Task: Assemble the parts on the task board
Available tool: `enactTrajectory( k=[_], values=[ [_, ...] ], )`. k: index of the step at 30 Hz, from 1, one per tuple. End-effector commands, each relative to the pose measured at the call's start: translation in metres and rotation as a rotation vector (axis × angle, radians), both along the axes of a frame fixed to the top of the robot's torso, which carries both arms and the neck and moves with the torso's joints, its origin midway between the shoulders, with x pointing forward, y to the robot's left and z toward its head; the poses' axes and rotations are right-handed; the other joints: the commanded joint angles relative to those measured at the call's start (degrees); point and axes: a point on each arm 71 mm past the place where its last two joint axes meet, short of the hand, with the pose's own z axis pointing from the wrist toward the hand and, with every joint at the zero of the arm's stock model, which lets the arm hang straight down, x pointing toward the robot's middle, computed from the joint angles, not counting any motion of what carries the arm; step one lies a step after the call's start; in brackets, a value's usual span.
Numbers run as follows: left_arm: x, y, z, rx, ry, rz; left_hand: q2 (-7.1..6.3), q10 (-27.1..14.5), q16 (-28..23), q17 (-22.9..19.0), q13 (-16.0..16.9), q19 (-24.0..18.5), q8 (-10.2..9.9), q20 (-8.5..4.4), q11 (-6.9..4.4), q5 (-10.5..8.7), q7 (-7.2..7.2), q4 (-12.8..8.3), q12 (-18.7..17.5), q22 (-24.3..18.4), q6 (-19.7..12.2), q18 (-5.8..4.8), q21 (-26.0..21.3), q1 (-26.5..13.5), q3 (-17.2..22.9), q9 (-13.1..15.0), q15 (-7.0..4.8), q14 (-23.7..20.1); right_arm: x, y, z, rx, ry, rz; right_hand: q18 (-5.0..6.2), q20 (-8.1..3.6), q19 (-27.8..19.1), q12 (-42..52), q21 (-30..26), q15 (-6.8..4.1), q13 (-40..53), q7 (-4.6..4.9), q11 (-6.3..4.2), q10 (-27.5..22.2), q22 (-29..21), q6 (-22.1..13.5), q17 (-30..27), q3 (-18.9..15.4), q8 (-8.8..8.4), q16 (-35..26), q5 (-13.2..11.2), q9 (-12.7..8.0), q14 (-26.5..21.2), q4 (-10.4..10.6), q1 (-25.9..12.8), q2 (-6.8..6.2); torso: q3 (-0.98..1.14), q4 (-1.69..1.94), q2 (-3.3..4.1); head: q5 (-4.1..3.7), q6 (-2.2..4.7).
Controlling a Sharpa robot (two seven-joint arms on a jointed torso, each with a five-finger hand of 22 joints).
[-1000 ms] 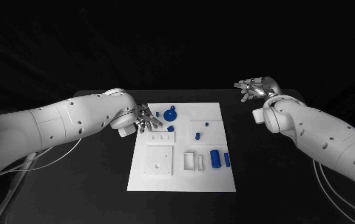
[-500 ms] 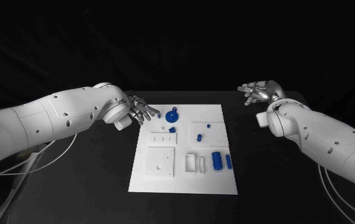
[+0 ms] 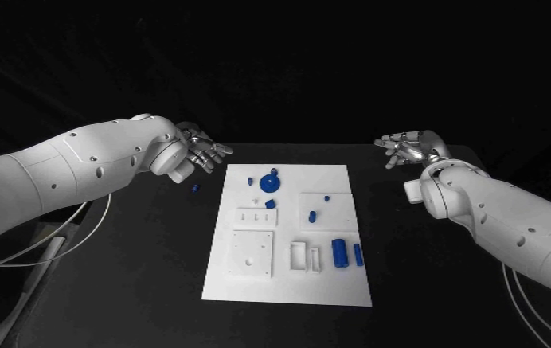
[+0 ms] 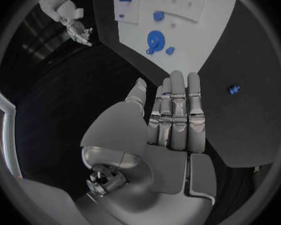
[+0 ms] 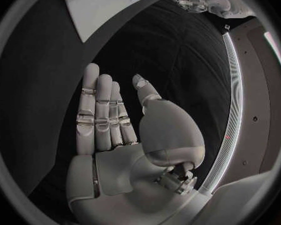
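Observation:
The white task board point(image 3: 287, 284) lies in the middle of the black table. On it sit a round blue part point(image 3: 271, 181), a small blue piece point(image 3: 270, 203) and two blue cylinders point(image 3: 340, 252) near its right edge. Another small blue piece point(image 3: 195, 188) lies on the table left of the board. My left hand point(image 3: 205, 150) hovers beyond the board's far left corner, its fingers straight and holding nothing point(image 4: 175, 110). My right hand point(image 3: 404, 149) is raised off the far right of the board, open and holding nothing point(image 5: 109, 115).
White raised blocks and slots point(image 3: 251, 251) take up the board's near half. The loose piece on the table point(image 4: 233, 89) lies a little nearer than my left fingertips. Black table runs wide on both sides of the board point(image 5: 97, 5).
My left hand has lifted off the board's left edge and drawn back toward the far left. A small blue piece now shows on the table where it was. The right hand barely moved.

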Motion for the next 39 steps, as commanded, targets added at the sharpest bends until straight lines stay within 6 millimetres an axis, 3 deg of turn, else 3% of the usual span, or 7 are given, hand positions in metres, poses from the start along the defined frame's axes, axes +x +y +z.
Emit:
enactTrajectory(
  k=[1, 17, 26, 31, 39],
  values=[
    [0.004, 0.004, 0.006, -0.044, -0.069, 0.027, 0.11, -0.40, -0.30, 0.20, -0.10, 0.27, 0.22, -0.03, -0.02, 0.30, 0.37, -0.13, -0.09, -0.67, 0.09, 0.40, 0.16, 0.66, 0.29, -0.58, -0.07, 0.36, 0.000, 0.001, 0.000, -0.005, -0.009, 0.021, -0.48, 0.00, -0.07, 0.09, 0.19, -0.01, -0.05, 0.03, -0.09, -0.36, -0.02, -0.37, -0.08, 0.06, -0.06, 0.32, -0.05, -0.03, -0.45, -0.11, -0.06, 0.56, 0.02, 0.00, 0.00, 0.19, 0.05],
    [0.013, 0.028, 0.011, -0.016, -0.089, 0.082, 0.70, -0.28, -0.75, 0.48, -0.15, 0.26, 0.52, -0.13, -0.11, 0.50, 0.32, -1.91, -0.72, -1.28, 0.26, 0.39, 0.27, 4.08, 1.07, -1.12, -0.15, 0.36, -0.001, 0.000, -0.001, -0.005, -0.006, 0.030, -0.48, -0.03, -0.07, 0.09, 0.30, -0.05, -0.07, 0.03, -0.12, -0.30, 0.03, -0.29, -0.11, 0.57, -0.06, 0.34, -0.14, -0.03, -0.39, -0.60, -0.29, 0.71, -0.02, 0.01, 0.00, 1.53, 0.36],
    [0.016, 0.039, 0.010, 0.022, -0.097, 0.089, 1.00, 0.03, -0.81, 0.83, -0.19, -0.06, 0.57, -0.40, -0.30, 0.92, 0.42, -4.94, -1.32, -0.43, 0.86, 0.39, 0.53, 7.78, 1.73, -1.51, -0.38, 0.11, -0.001, 0.002, -0.001, -0.004, -0.010, 0.057, -0.48, -0.08, -0.06, 0.01, 0.36, -0.09, -0.12, 0.03, -0.17, -0.30, 0.10, -0.18, -0.10, 1.02, -0.07, 0.35, -0.20, -0.04, -0.36, -1.07, -0.04, 0.92, -0.06, 0.01, 0.03, 1.76, 0.28],
    [0.016, 0.043, 0.007, 0.043, -0.103, 0.079, 1.76, -0.01, -0.51, 1.27, -0.24, -1.40, 0.29, -0.56, -0.46, 1.26, 0.42, -7.93, -1.88, 3.66, 1.86, 0.59, 1.80, 9.63, 3.54, -2.08, -0.59, -0.17, -0.002, 0.007, 0.000, -0.011, -0.019, 0.094, -0.48, -0.21, -0.23, -0.35, 0.59, -0.20, -0.35, 0.07, -0.26, -0.27, 0.52, 0.12, -0.06, 3.08, -0.09, 0.37, -0.71, -0.07, -0.45, -2.82, 0.46, 1.11, -0.08, 0.02, 0.05, 1.98, 0.25],
    [0.015, 0.036, 0.005, 0.025, -0.133, 0.037, 2.14, 0.23, -0.29, 1.62, -0.23, -2.72, 0.01, -0.72, -0.48, 1.19, 0.56, -9.96, -1.92, 9.66, 2.46, 1.06, 2.98, 8.95, 5.68, -2.52, -0.65, -0.03, -0.005, 0.030, 0.002, -0.120, -0.045, 0.235, -0.28, -0.73, 0.16, -0.60, 1.96, -0.70, -0.65, -0.10, -0.67, 0.73, 2.40, 1.43, 0.41, 6.90, -0.12, 1.14, -1.18, -0.08, 0.35, -5.55, 1.77, 1.29, -0.18, 0.10, 0.03, 2.25, 0.24]
  ],
)
